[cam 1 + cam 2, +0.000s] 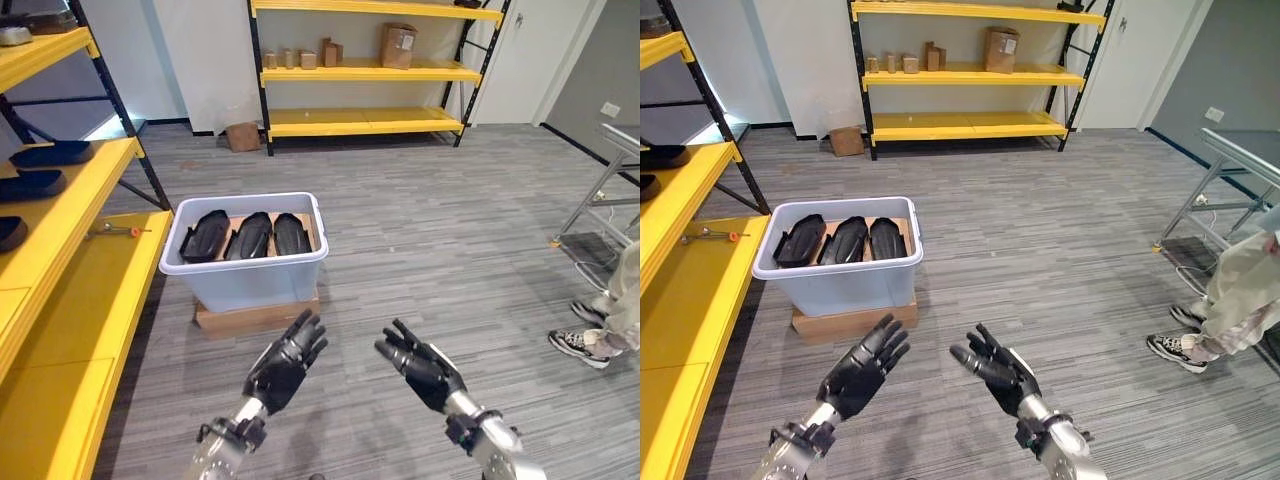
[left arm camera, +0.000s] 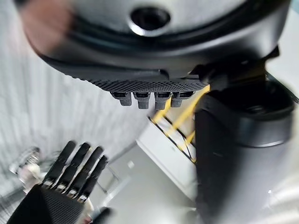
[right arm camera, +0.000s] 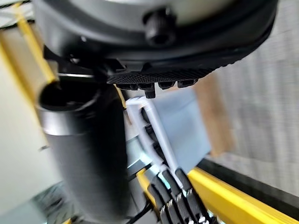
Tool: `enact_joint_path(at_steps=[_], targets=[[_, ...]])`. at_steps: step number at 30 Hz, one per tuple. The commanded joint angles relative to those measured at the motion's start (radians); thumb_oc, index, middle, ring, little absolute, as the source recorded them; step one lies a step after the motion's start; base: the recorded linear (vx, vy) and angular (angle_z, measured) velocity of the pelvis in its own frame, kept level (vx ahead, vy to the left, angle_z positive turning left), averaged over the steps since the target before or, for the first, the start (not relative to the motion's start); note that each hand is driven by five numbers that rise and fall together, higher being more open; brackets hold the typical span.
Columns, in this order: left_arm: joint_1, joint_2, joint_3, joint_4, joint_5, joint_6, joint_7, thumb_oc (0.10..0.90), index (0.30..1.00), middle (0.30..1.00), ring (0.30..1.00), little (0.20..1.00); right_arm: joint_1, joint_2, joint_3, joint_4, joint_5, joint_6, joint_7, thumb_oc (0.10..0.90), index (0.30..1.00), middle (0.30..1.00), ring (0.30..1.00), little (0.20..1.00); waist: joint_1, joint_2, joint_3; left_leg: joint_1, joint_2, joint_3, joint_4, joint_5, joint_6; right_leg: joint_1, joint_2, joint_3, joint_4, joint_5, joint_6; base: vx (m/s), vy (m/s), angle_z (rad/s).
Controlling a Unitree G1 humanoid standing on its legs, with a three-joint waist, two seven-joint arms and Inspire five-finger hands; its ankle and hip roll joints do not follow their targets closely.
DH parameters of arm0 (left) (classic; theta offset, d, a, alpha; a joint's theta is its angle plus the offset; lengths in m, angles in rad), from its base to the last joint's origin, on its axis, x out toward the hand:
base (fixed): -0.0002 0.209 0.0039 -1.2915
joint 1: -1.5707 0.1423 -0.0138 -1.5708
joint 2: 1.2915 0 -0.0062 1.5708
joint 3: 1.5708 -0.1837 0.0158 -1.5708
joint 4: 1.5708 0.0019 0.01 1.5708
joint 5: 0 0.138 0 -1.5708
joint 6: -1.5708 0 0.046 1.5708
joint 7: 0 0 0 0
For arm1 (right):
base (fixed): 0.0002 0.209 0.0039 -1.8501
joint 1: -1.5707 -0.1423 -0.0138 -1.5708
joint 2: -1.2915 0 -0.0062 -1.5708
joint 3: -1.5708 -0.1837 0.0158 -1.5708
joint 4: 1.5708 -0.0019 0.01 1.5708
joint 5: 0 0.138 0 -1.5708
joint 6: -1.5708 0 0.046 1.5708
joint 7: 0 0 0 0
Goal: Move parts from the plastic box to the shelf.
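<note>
Standing at left edge of frame: yellow shelf (image 1: 70, 215), some dark parts already on its tiers. Plastic box (image 1: 245, 270), centre-left, holds three black parts (image 1: 248, 236) side by side. They look rigid, moulded, light, possibly slick; grasp across the narrow middle. Undersides hidden by box wall. Lower centre: left hand (image 1: 282, 366) and right hand (image 1: 425, 368) both spread, empty.

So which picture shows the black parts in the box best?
The left eye view: the three black parts lie side by side in the plastic box, seen from above. The right eye view shows them just as whole. The right wrist view catches the box's side and rim, with the black parts only partly showing; the left wrist view shows the right hand instead.
</note>
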Motion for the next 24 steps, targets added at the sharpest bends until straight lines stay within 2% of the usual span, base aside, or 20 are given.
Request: enact_joint_path(at_steps=[1,7,13,16,24], targets=[[-0.088,-0.018,0.046,-0.038,-0.035,-0.053,-0.022,0.9,1.0,1.0,1.0,1.0,-0.092,-0.011,-0.004,-0.057,0.01,-0.067,0.027,0.9,1.0,1.0,1.0,1.0,-0.006,-0.04,0.015,0.094,0.065,-0.06,-0.009,-0.094,-0.048,0.087,-0.021,-0.013,-0.07,0.019,0.048,-0.01,0.004,0.09],[-0.081,-0.038,0.056,-0.035,-0.104,0.004,0.013,0.9,1.0,1.0,1.0,1.0,-0.098,-0.008,-0.001,-0.052,0.004,-0.059,0.019,0.9,1.0,1.0,1.0,1.0,0.003,-0.041,0.015,0.094,0.062,-0.067,-0.009,-0.094,-0.048,0.092,-0.024,-0.024,-0.069,0.017,0.048,0.0,0.001,0.01],[-0.075,-0.037,0.05,-0.043,-0.072,-0.015,0.021,0.9,1.0,1.0,1.0,1.0,-0.105,-0.011,0.002,-0.053,-0.004,-0.067,0.011,0.9,1.0,1.0,1.0,1.0,0.013,-0.044,0.02,0.089,0.062,-0.074,-0.009,-0.093,-0.047,0.093,-0.025,-0.036,-0.069,0.016,0.048,0.0,0.0,0.03],[-0.069,-0.028,0.057,-0.044,-0.062,-0.056,0.042,0.9,1.0,1.0,1.0,1.0,-0.103,-0.011,0.0,-0.046,0.004,-0.065,0.0,0.9,1.0,1.0,1.0,1.0,0.018,-0.046,0.02,0.087,0.061,-0.078,-0.009,-0.093,-0.049,0.095,-0.025,-0.042,-0.071,0.016,0.049,0.0,0.002,0.01],[-0.046,-0.029,0.084,-0.05,-0.053,-0.059,0.033,0.9,1.0,1.0,1.0,1.0,-0.093,-0.002,0.001,-0.054,-0.013,-0.07,0.01,0.9,1.0,1.0,1.0,1.0,0.033,-0.059,0.027,0.079,0.055,-0.085,-0.009,-0.093,-0.044,0.091,-0.026,-0.047,-0.062,0.012,0.049,0.0,-0.001,0.01]])
